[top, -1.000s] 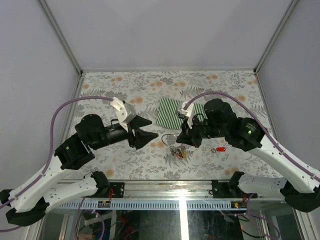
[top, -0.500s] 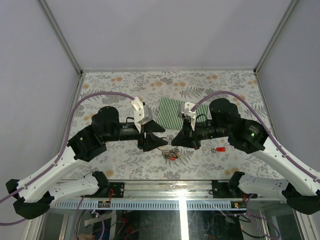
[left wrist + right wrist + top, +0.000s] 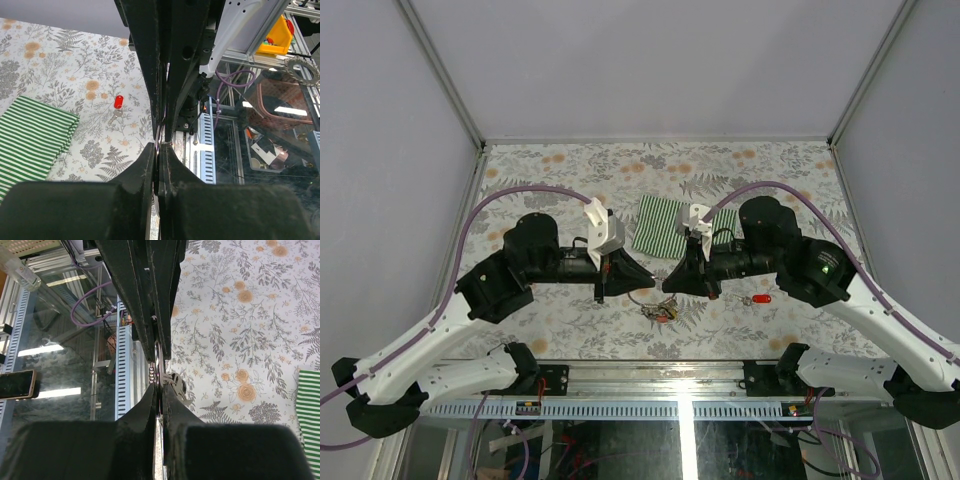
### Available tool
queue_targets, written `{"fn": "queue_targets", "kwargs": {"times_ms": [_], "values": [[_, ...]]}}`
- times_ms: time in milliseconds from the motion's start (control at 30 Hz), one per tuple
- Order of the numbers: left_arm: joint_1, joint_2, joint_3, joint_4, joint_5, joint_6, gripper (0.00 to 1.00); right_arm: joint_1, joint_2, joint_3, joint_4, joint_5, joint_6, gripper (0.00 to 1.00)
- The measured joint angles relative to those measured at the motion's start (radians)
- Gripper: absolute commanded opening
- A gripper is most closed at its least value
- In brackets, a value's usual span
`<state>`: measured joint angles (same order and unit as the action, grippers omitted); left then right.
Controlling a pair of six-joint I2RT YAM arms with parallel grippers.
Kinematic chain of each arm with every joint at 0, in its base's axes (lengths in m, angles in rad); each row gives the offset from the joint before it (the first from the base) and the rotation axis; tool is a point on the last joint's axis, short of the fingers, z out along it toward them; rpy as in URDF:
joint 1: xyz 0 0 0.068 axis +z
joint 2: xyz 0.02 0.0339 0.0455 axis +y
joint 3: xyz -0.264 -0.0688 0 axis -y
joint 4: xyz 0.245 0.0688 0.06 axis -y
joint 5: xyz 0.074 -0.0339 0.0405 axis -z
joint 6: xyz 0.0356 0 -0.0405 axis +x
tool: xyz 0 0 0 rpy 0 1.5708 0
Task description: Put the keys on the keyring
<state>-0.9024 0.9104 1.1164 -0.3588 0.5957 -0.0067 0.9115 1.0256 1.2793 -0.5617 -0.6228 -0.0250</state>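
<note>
Both grippers meet tip to tip above the table's near middle. The keyring (image 3: 656, 291), a thin silver wire ring, hangs between them with its bunch of small keys (image 3: 663, 312) dangling below. My left gripper (image 3: 644, 279) is shut on the ring's wire from the left; the wire (image 3: 158, 145) shows edge-on between its jaws (image 3: 159, 150). My right gripper (image 3: 671, 284) is shut on the ring (image 3: 158, 371) from the right, with dangling keys (image 3: 176, 384) just past its tips (image 3: 159, 389). One of the keys, red-tagged (image 3: 760, 298), lies alone on the table (image 3: 118, 102).
A green-and-white striped cloth (image 3: 664, 226) lies flat just behind the grippers, also seen in the left wrist view (image 3: 30, 140). The flowered table (image 3: 570, 175) ends at a metal rail (image 3: 650, 380) close below the hanging keys.
My left gripper has moved right up to the ring and gone from open to shut on it. The right gripper has kept its grip and moved up a little, turning slightly.
</note>
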Motion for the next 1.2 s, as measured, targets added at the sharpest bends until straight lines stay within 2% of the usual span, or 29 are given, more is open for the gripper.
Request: {"fn": "queue_targets", "kwargs": {"times_ms": [67, 133, 233, 367, 567, 800, 967, 1200], "values": [[0.000, -0.002, 0.000, 0.000, 0.000, 0.000, 0.00, 0.000, 0.000, 0.000, 0.005, 0.000, 0.002, 0.20], [0.000, -0.005, 0.000, 0.002, -0.002, -0.001, 0.00, 0.000, -0.001, -0.002, 0.018, 0.001, 0.007, 0.31], [0.000, -0.008, 0.000, -0.002, -0.019, -0.001, 0.00, 0.000, -0.016, -0.023, 0.072, 0.006, 0.008, 0.39], [0.000, -0.020, 0.000, -0.003, -0.037, 0.000, 0.00, 0.000, -0.098, -0.098, 0.152, 0.031, 0.000, 0.45], [0.000, -0.039, 0.012, -0.016, -0.050, 0.000, 0.00, 0.000, -0.267, -0.267, 0.277, 0.073, -0.014, 0.49], [0.000, -0.043, 0.044, -0.025, -0.070, -0.002, 0.00, 0.000, -0.404, -0.474, 0.463, 0.169, -0.062, 0.47], [0.000, -0.047, 0.051, -0.024, -0.128, -0.022, 0.00, 0.000, -0.445, -0.603, 0.604, 0.219, -0.125, 0.46], [0.000, -0.048, 0.051, -0.024, -0.181, -0.050, 0.00, 0.000, -0.420, -0.622, 0.726, 0.246, -0.190, 0.41]]}}
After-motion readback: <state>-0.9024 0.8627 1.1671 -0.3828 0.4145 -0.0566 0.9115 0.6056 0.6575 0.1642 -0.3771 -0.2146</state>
